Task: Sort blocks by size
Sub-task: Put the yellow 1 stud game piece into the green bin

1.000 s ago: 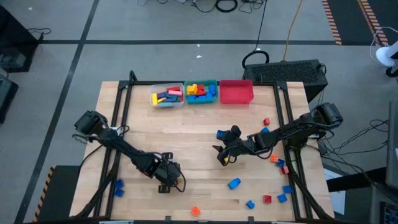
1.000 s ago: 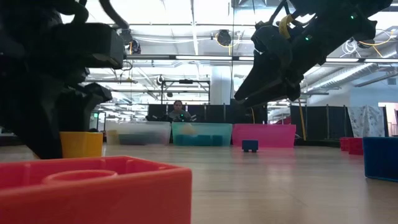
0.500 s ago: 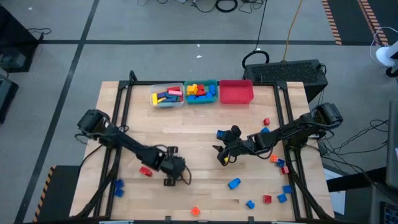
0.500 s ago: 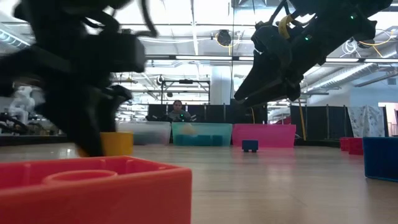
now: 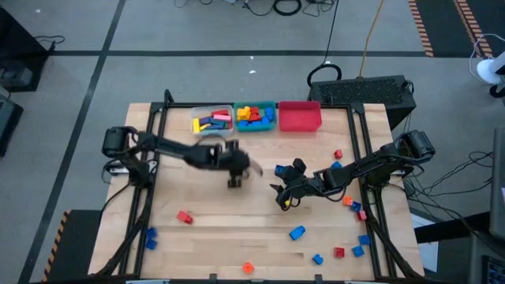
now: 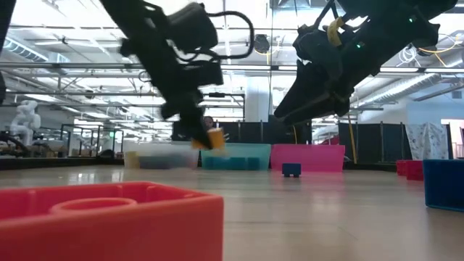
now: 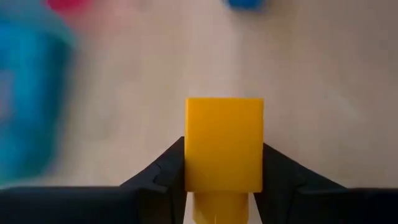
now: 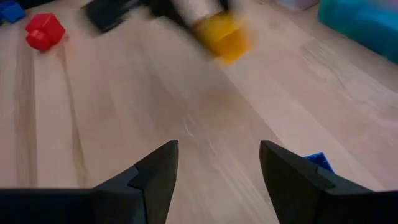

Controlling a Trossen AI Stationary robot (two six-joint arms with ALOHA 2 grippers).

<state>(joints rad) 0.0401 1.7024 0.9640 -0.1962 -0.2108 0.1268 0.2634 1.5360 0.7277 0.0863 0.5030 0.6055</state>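
Above the bench (image 5: 237, 213), seen from the high camera, the left tool (image 5: 236, 178) hangs just in front of the clear bin (image 5: 211, 128) and teal bin (image 5: 256, 126), its arm stretched across from the left edge. For a clean drop it should reach fully over the bin matching the brick's size before letting go; which bin that is I cannot judge. The right tool (image 5: 278, 197) waits mid-bench, loose blocks scattered around it.

At bench level, the left tool (image 6: 205, 138) points steeply down, carrying the yellow brick (image 6: 214, 138) clear of the wood, bins behind it.

From the left wrist, the fingers are clamped on the yellow brick's (image 7: 224, 144) sides, squarely held.

From the right wrist, the right tool's (image 8: 217, 158) fingers stand apart, holding nothing; the yellow brick (image 8: 224, 36) shows beyond.
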